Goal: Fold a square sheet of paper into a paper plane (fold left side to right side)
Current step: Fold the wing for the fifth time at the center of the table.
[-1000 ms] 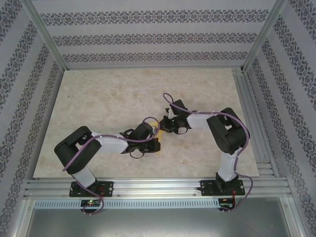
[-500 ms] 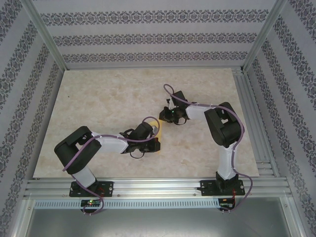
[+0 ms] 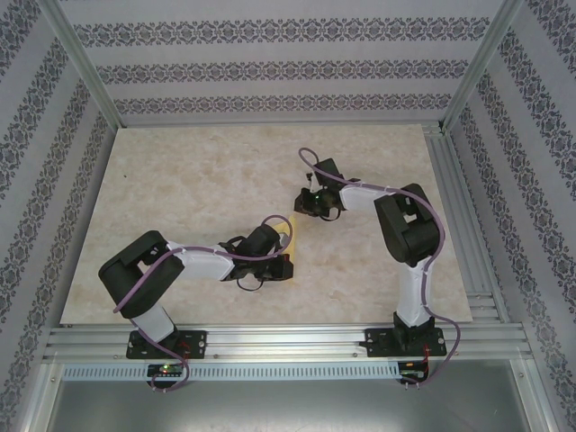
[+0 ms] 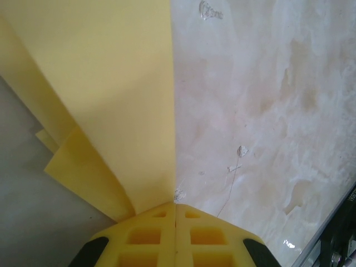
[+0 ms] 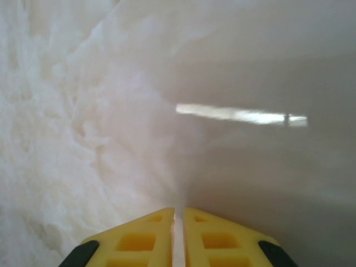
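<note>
Paper sheet (image 4: pixel 117 83), yellow and folded over, lies near the middle of the marble-patterned table (image 3: pixel 180 171). Its straight right edge runs to the left gripper (image 4: pixel 176 207), whose fingers are pressed together at the sheet's near corner; whether they pinch it is unclear. Layered edges stand raised on the left. The right gripper (image 5: pixel 179 212), fingers nearly touching and holding nothing, sits apart beyond the sheet over bare tabletop.

The folded paper (image 4: pixel 111 83) is showing a thin, smooth, matt yellow face, while the marble-patterned tabletop (image 4: pixel 267 111) is gleaming smooth and slightly glossy.
</note>
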Controlling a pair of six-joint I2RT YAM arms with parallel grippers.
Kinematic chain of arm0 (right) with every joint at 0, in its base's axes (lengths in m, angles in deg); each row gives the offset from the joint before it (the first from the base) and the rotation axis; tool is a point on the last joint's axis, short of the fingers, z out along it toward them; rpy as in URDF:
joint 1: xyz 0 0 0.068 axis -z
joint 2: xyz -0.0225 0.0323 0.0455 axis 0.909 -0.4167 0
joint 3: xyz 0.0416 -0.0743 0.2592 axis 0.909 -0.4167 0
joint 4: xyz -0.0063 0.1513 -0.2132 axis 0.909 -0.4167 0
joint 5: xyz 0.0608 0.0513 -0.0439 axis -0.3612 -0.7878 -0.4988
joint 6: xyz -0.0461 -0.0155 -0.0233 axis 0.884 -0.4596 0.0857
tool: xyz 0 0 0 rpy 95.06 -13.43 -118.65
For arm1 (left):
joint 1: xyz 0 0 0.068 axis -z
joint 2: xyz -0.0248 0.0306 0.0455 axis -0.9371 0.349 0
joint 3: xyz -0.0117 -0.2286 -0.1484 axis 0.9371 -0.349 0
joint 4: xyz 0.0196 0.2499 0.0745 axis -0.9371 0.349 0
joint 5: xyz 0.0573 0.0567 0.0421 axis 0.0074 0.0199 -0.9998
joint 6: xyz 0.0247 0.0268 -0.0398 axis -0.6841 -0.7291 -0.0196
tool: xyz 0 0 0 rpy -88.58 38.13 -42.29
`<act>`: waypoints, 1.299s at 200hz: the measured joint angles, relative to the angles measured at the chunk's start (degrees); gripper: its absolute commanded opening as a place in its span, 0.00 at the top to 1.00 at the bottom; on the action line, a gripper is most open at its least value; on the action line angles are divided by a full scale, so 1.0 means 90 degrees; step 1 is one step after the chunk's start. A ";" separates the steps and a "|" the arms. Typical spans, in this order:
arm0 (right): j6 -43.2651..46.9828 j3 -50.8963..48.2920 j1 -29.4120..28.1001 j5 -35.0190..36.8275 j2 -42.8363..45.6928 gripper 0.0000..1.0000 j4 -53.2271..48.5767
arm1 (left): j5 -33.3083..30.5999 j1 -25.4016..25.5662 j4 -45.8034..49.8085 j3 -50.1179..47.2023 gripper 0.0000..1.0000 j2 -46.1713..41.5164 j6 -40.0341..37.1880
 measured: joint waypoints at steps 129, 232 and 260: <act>-0.1333 -0.2336 -0.0821 -0.0469 0.1586 0.86 0.1542 | -0.0022 0.0036 0.0274 0.0002 1.00 -0.0109 -0.0087; -0.1100 -0.1404 -0.0891 -0.0301 0.0663 0.87 0.0816 | -0.0019 0.0041 0.0277 0.0010 0.98 -0.0109 -0.0209; -0.0925 -0.1205 -0.0928 -0.0197 0.0610 0.86 0.0476 | -0.0022 0.0083 0.0306 0.0015 0.97 -0.0129 -0.0330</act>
